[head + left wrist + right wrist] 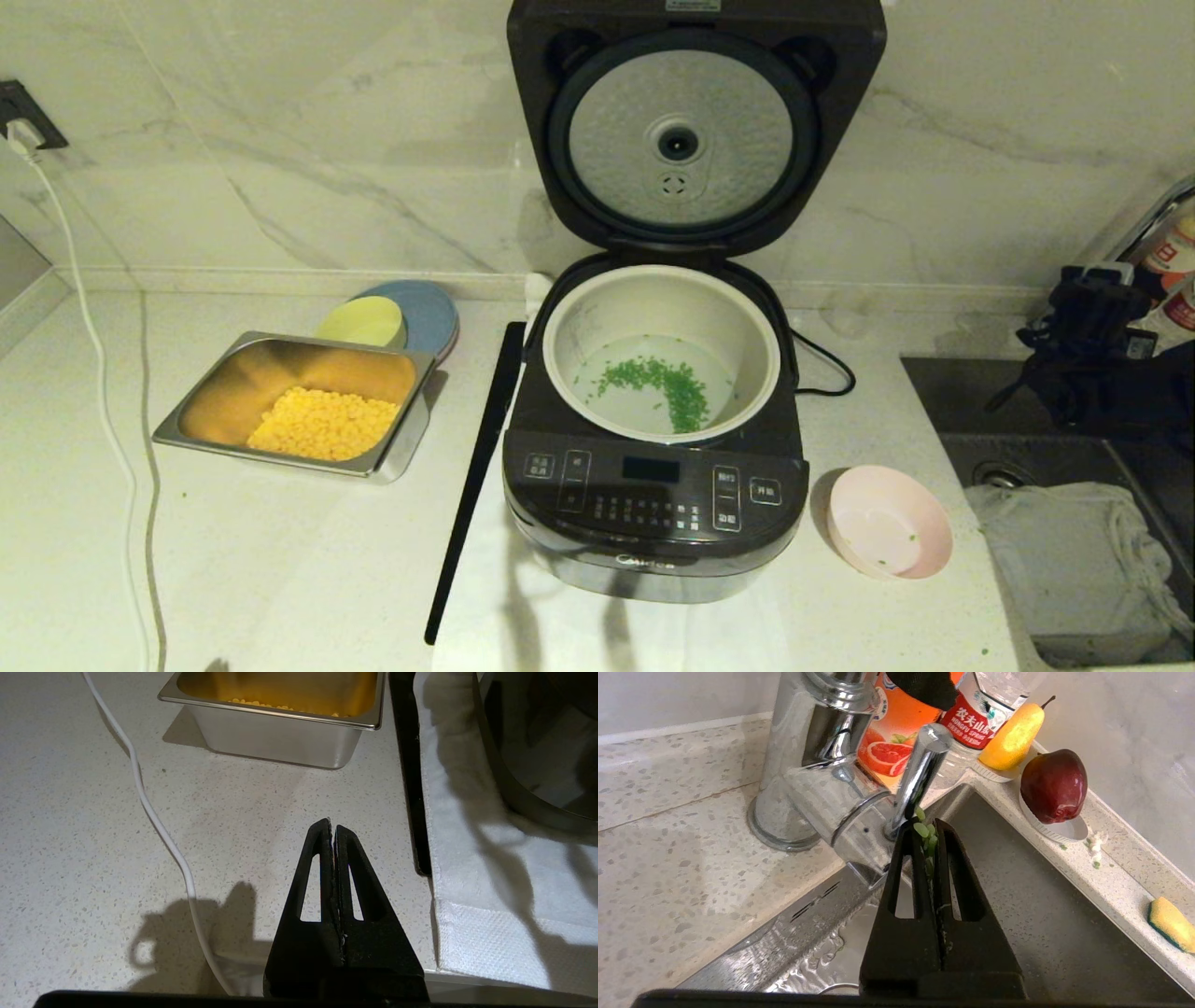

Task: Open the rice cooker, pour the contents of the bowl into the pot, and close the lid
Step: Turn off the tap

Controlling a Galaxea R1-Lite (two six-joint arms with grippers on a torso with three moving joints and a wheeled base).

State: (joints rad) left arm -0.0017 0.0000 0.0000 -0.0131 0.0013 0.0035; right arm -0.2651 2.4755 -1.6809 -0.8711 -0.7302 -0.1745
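Observation:
The rice cooker [653, 504] stands mid-counter with its lid [681, 140] swung upright, dimpled silver underside showing. The cream pot [767, 327] sits inside, and the green chopped bits [667, 383] lie on its bottom. The pale pink bowl [887, 532] rests on the counter right of the cooker, holding only a few green specks. My right gripper [928, 828] hangs over the sink by the faucet [822, 765], shut, with a few green bits [922, 830] stuck between its tips. My left gripper [332, 826] is shut and empty, low over the counter left of the cooker.
A steel tray [187, 420] of yellow corn [322, 425], a yellow-green bowl [364, 322] and a blue plate [434, 313] sit left of the cooker. A black strip [476, 467] and a white cable [103, 401] lie on the counter. The sink [1074, 467] at right holds a cloth [1064, 551].

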